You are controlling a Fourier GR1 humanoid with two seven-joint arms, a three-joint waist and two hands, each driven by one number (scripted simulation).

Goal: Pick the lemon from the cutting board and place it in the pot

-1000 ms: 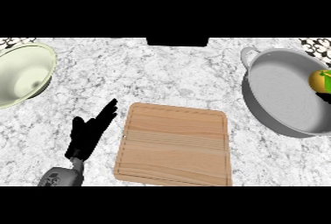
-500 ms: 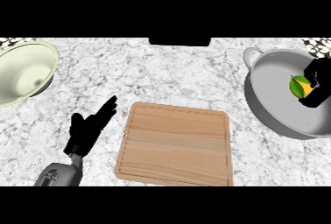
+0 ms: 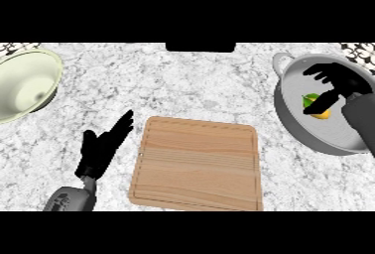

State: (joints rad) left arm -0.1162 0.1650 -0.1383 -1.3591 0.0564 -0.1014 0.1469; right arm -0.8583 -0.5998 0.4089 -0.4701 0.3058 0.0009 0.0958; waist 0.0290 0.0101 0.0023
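One lemon lay inside the pot, under the right robot hand, whose fingers were spread apart above it. Lifting straight up would likely avoid nudging the lemon; the left robot hand rested open beside the cutting board.

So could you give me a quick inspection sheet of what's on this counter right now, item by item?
Surface: speckled grey stone counter.
Job's things: lemon lies inside the grey pot at the right; wooden cutting board in the middle has nothing on it.
Clutter: pale green bowl at the left edge.
Hands: right hand is over the pot, fingers spread, thumb by the lemon, not curled round it; left hand rests open, left of the board.
Cables: nothing seen.
Surroundings: patterned wall strip at the top corners; a dark block at the counter's far edge.
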